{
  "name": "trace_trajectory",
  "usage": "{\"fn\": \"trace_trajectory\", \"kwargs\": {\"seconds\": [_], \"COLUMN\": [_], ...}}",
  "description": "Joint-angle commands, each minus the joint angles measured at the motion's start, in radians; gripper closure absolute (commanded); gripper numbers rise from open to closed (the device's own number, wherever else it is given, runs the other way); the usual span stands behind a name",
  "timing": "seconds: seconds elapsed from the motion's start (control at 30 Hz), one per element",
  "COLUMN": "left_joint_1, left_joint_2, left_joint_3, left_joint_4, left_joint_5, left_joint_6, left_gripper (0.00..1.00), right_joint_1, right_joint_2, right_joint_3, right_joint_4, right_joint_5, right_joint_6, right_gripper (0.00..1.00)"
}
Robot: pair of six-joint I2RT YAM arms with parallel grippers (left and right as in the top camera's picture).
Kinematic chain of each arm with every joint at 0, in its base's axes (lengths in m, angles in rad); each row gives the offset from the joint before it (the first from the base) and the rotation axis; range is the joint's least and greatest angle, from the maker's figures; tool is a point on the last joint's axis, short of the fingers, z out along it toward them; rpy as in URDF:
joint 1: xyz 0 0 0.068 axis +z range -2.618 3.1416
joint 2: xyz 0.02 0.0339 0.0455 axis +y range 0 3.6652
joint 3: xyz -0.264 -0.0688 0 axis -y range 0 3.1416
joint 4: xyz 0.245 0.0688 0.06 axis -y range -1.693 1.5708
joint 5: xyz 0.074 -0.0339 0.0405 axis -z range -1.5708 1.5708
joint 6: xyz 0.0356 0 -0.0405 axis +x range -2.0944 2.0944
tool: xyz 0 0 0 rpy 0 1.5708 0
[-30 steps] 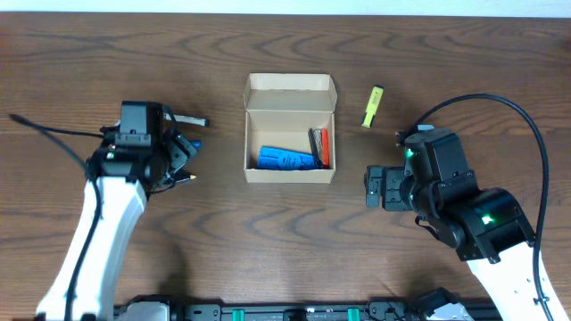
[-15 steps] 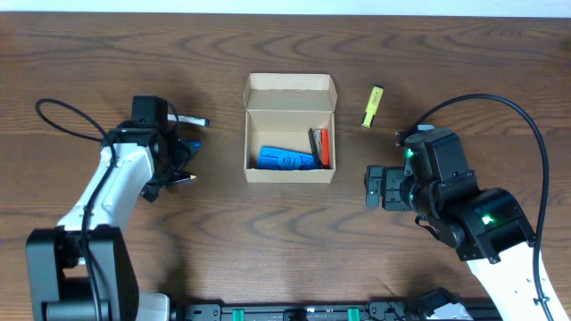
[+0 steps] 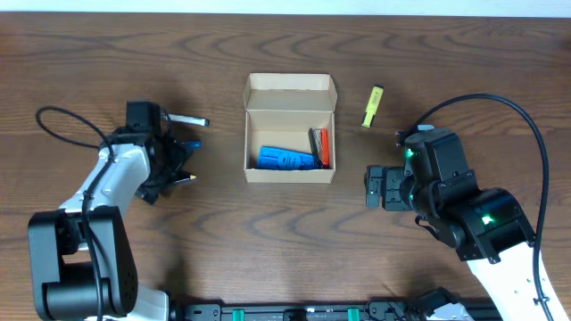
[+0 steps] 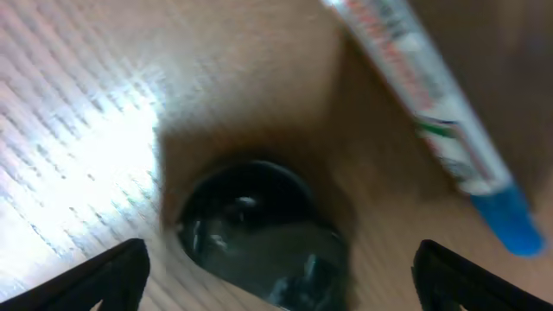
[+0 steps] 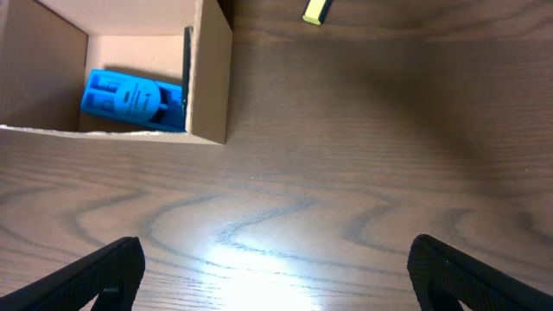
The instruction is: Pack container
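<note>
The container (image 3: 290, 130) is a small tan cardboard box at the table's middle, its flap lid folded open at the back. Inside lie a blue item (image 3: 285, 159) and red and black markers (image 3: 319, 146). My left gripper (image 3: 181, 162) hovers open, low over the table left of the box. In the left wrist view a black rounded object (image 4: 257, 231) lies between its fingers (image 4: 111, 273). A white marker with a blue cap (image 4: 432, 99) lies beside it. My right gripper (image 3: 368, 187) stands open right of the box, with only bare wood between its fingertips (image 5: 104, 276).
A yellow highlighter (image 3: 372, 106) lies to the right of the box, behind the right arm. A white pen with a dark cap (image 3: 186, 119) lies by the left wrist. A black cable (image 3: 67, 125) loops left of the left arm.
The left arm has swung its elbow back and down, and its gripper has come down low by the pens. The right arm and the box have not moved.
</note>
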Motion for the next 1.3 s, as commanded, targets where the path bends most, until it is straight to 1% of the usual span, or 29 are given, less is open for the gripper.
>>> {"fn": "trace_trajectory", "kwargs": {"seconds": [0.0, 0.03, 0.07, 0.13, 0.5, 0.73, 0.9, 1.03, 1.2, 1.27], "left_joint_1": [0.008, 0.008, 0.008, 0.008, 0.009, 0.009, 0.009, 0.009, 0.008, 0.008], "left_joint_2": [0.011, 0.011, 0.012, 0.017, 0.099, 0.1, 0.1, 0.097, 0.044, -0.005], "left_joint_3": [-0.033, -0.036, -0.038, -0.039, -0.039, -0.039, -0.039, -0.039, -0.037, -0.037], "left_joint_4": [0.018, 0.023, 0.028, 0.038, 0.063, 0.069, 0.068, 0.064, 0.056, 0.052], "left_joint_5": [0.01, 0.01, 0.009, 0.007, 0.036, 0.035, 0.031, 0.05, 0.093, 0.099], "left_joint_6": [-0.005, -0.005, -0.005, -0.005, -0.006, -0.005, 0.003, 0.031, 0.052, 0.068], "left_gripper": [0.0, 0.06, 0.08, 0.08, 0.27, 0.49, 0.55, 0.59, 0.68, 0.74], "right_joint_1": [-0.007, -0.007, -0.007, -0.007, -0.007, -0.007, -0.007, -0.007, -0.007, -0.007], "right_joint_2": [-0.01, -0.01, -0.01, -0.01, -0.01, -0.01, -0.01, -0.01, -0.01, -0.01], "right_joint_3": [-0.005, -0.005, -0.005, -0.005, -0.005, -0.005, -0.005, -0.005, -0.005, -0.005], "right_joint_4": [-0.001, -0.001, -0.002, -0.001, -0.002, -0.002, -0.002, -0.002, -0.002, -0.002], "right_joint_5": [0.011, 0.011, 0.011, 0.011, 0.011, 0.011, 0.011, 0.011, 0.011, 0.011], "right_joint_6": [-0.011, -0.011, -0.011, -0.011, -0.011, -0.011, -0.011, -0.011, -0.011, -0.011], "right_gripper": [0.01, 0.01, 0.01, 0.01, 0.01, 0.01, 0.01, 0.01, 0.01, 0.01]}}
